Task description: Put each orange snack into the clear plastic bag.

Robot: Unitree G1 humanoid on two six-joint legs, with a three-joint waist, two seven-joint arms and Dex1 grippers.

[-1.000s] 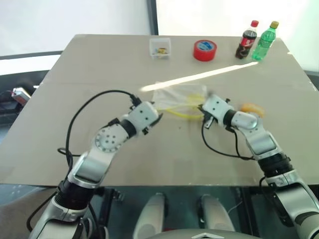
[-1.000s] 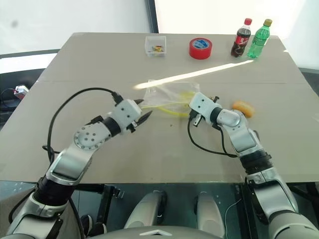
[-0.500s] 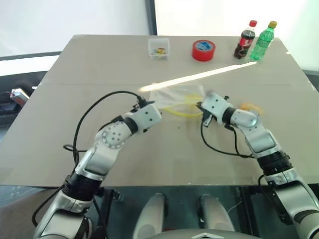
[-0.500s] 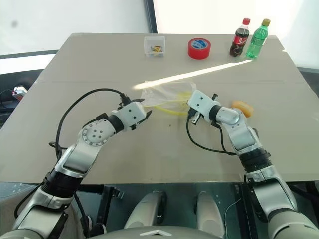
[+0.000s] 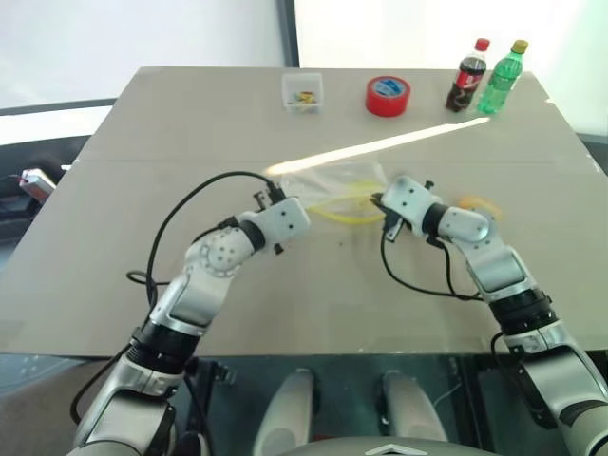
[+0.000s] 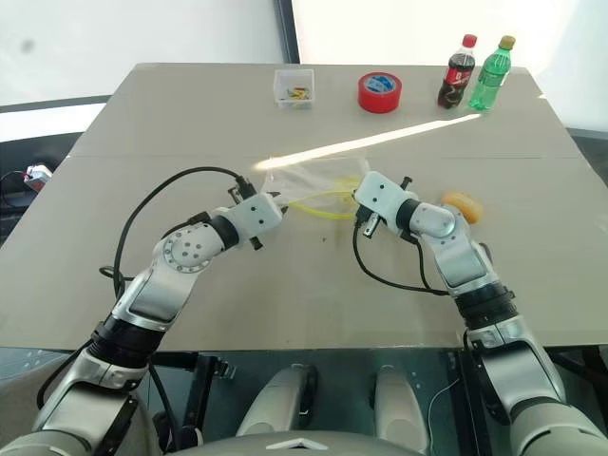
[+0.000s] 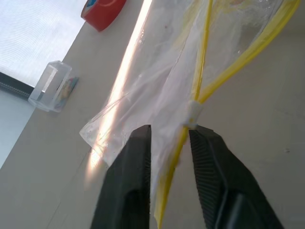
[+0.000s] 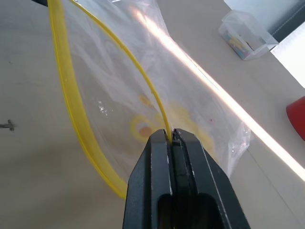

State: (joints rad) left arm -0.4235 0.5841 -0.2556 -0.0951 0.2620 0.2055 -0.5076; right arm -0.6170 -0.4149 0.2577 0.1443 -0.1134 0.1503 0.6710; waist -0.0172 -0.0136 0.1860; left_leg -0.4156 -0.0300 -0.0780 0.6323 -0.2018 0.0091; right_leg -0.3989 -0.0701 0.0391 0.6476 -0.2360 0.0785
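Pinching the yellow zip strip, your right hand (image 8: 172, 138) holds the clear flat plastic bag (image 6: 318, 182) mid-tabletop (image 6: 190, 114); your left hand (image 7: 170, 138) straddles its other end, fingers narrowly parted. One orange-yellow bun-shaped snack (image 6: 463, 206) lies beside the right arm.

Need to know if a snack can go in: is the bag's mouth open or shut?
Open. The bag's two yellow lips are spread apart; the right tool pinches one, and the left tool straddles the end where both meet.

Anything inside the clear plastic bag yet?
No snack shows through the clear plastic bag, just yellowish print. One orange snack lies on the table beside the right arm. The other I cannot find.
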